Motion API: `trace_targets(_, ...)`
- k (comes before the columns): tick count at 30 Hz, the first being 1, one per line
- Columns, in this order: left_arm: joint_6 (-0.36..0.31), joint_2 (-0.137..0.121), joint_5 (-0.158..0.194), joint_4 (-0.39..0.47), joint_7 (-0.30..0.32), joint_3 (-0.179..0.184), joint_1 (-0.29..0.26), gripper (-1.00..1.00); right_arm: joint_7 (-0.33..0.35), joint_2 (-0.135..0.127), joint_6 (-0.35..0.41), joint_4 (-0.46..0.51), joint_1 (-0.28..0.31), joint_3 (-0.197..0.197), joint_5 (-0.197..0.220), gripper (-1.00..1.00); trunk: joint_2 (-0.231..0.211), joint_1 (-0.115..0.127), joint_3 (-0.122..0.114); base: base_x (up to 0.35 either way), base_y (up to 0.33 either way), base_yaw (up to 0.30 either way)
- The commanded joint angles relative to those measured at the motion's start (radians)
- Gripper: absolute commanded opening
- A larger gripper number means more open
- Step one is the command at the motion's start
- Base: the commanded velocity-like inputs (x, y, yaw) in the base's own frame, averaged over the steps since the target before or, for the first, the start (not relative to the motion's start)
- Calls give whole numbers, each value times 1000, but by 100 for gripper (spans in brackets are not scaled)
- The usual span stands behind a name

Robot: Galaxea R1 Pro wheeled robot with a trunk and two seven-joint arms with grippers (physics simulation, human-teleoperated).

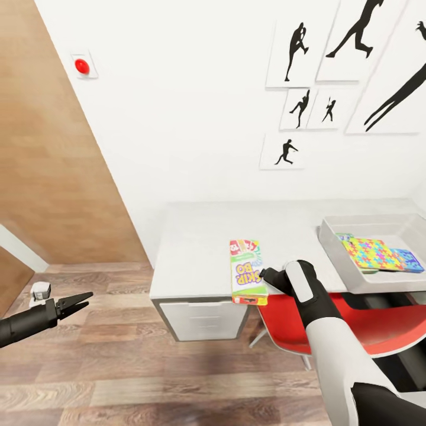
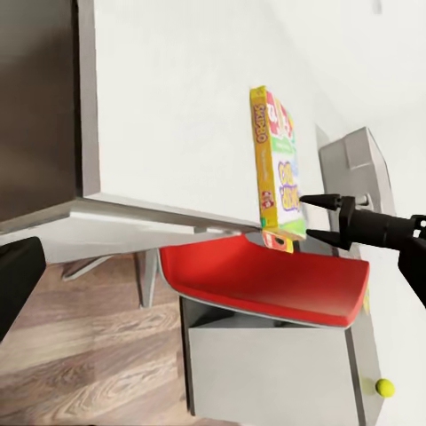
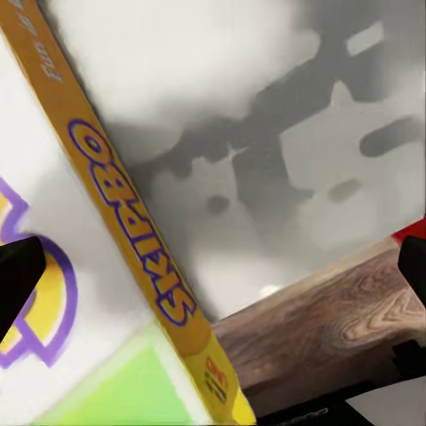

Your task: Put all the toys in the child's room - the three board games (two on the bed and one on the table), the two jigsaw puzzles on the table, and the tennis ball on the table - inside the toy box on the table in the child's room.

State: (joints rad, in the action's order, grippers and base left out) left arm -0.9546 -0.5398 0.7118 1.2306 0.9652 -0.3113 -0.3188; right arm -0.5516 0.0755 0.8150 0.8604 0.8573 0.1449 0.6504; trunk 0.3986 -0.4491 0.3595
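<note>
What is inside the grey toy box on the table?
In the toy box lie a jigsaw puzzle and a small blue box beside it. A green edge pokes out from beneath the puzzle; what it belongs to is covered.

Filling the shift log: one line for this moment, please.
right tool: open, at Skip-Bo box | box: overhanging table edge | left tool: idle | toy box: holds jigsaw puzzles

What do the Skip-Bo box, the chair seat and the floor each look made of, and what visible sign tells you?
Skip-Bo box: likely printed cardboard, with flat faces and sharp edges.
Chair seat: probably glossy moulded plastic, one smooth red curved shell.
Floor: wood or wood-look planks, grain and seams showing.
</note>
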Motion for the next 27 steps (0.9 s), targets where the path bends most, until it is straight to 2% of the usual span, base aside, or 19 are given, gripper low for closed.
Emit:
trace_targets(1, -4, 0, 0, 0, 2, 0, -1, 100, -8, 1, 0, -26, 0, 2, 25, 100, 1, -1, 2, 38, 53, 0)
trace_targets(12, -4, 0, -1, 0, 3, 0, -2, 100, -9, 1, 4, -23, 0, 2, 23, 100, 1, -1, 2, -44, -70, 0)
trace_targets(17, -4, 0, 0, 0, 3, 0, -2, 100, -9, 1, 12, -23, 0, 2, 23, 100, 1, -1, 2, -151, 52, 0)
trace_targets(27, -4, 0, 2, 0, 3, 0, -2, 100, -8, -1, 24, 2, 0, 3, 25, 100, 1, -1, 1, -12, 8, -12)
